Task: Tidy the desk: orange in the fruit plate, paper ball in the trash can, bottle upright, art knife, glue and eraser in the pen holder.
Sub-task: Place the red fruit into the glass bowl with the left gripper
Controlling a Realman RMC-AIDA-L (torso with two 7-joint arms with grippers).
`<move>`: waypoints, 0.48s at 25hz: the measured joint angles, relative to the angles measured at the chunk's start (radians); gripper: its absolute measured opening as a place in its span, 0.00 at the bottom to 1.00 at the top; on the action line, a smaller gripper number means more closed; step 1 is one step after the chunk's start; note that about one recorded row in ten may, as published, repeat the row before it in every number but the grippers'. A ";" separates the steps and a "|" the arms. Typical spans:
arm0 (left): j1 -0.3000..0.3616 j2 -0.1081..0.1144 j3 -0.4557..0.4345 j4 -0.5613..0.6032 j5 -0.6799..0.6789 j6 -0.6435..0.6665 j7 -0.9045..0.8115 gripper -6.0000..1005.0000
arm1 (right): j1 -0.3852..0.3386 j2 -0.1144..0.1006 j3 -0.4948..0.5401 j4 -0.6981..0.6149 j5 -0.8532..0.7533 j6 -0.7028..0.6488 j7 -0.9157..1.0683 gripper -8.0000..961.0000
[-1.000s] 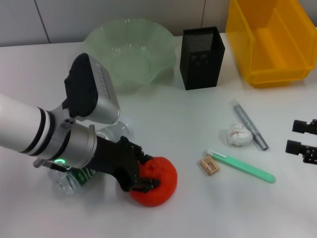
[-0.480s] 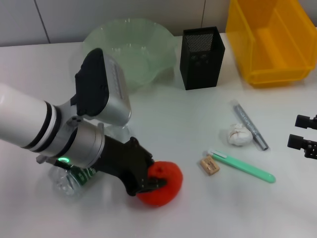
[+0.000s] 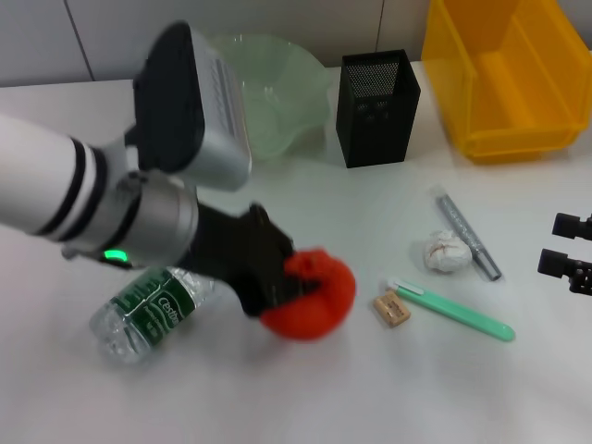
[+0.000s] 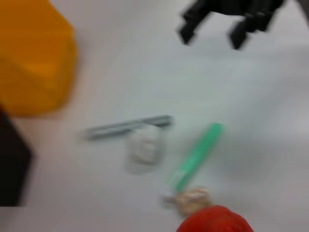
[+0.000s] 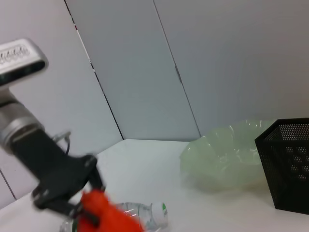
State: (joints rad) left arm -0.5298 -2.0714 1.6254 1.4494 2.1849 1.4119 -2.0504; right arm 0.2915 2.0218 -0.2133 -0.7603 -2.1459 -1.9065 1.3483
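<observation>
My left gripper (image 3: 289, 285) is shut on the red-orange orange (image 3: 319, 301) and holds it just above the desk (image 3: 305, 398), near the middle front. The orange's top also shows in the left wrist view (image 4: 215, 223). The bottle (image 3: 148, 314) lies on its side at the front left. At the back stand the green fruit plate (image 3: 277, 83), the black mesh pen holder (image 3: 375, 106) and the yellow trash can (image 3: 504, 74). The paper ball (image 3: 446, 252), the tan eraser (image 3: 391, 308), a green stick (image 3: 458, 312) and a grey stick (image 3: 467, 233) lie at the right. My right gripper (image 3: 566, 250) hangs open at the right edge.
The green and grey sticks are the art knife and the glue; I cannot tell which is which. The small items lie close together between the orange and the right gripper. A grey panel wall (image 5: 193, 63) runs behind the desk.
The left arm has risen and moved right with the orange in its grip, lifting it off the desk. The bottle, half hidden under the arm before, now shows more fully. The right gripper barely moved.
</observation>
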 joint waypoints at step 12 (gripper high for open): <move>-0.058 0.000 -0.155 0.026 0.065 -0.183 0.000 0.10 | -0.001 0.006 -0.003 0.005 -0.006 -0.001 0.000 0.78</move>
State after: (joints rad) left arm -0.5879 -2.0711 1.4705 1.4749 2.2503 1.2285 -2.0500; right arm 0.2902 2.0274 -0.2167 -0.7556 -2.1521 -1.9077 1.3484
